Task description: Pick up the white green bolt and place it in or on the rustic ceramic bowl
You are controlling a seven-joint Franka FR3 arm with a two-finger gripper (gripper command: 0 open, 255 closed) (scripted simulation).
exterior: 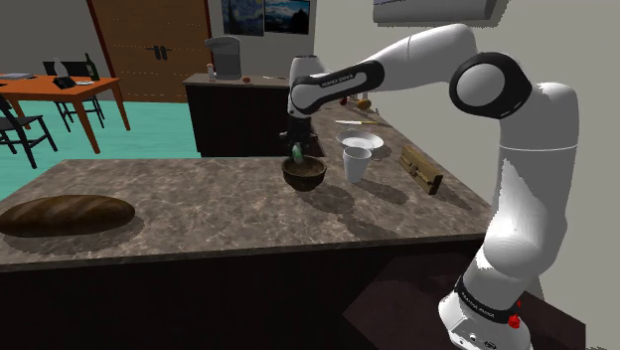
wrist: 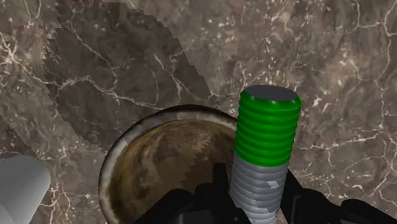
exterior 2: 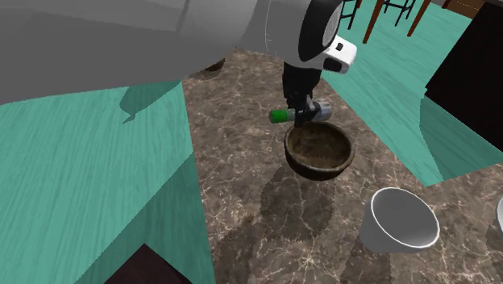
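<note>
Black two-finger gripper (exterior 2: 303,113) is clamped on the shank of the threaded bolt (exterior 2: 280,116), grey at one end, green at the other. The bolt lies roughly level across the fingers, clear of the surface.

Position: the bolt hangs just above the dark brown, mottled ceramic bowl (exterior 2: 320,173), near its rim rather than over the centre. In the wrist view the green end reaches out past the rim, over the brown veined marble counter (exterior: 199,199). The bowl appears empty.

A white cup (exterior: 356,163) stands close beside the bowl.

Risks, as judged:
- Releasing here could drop the green end onto the rim. The bolt might tip out and roll across the counter, since it is round.
- Lowering without centring first could knock the bowl with the bolt or fingers and push it toward the cup.
- The grip sits toward the grey end, so the bolt may swing on release.
</note>
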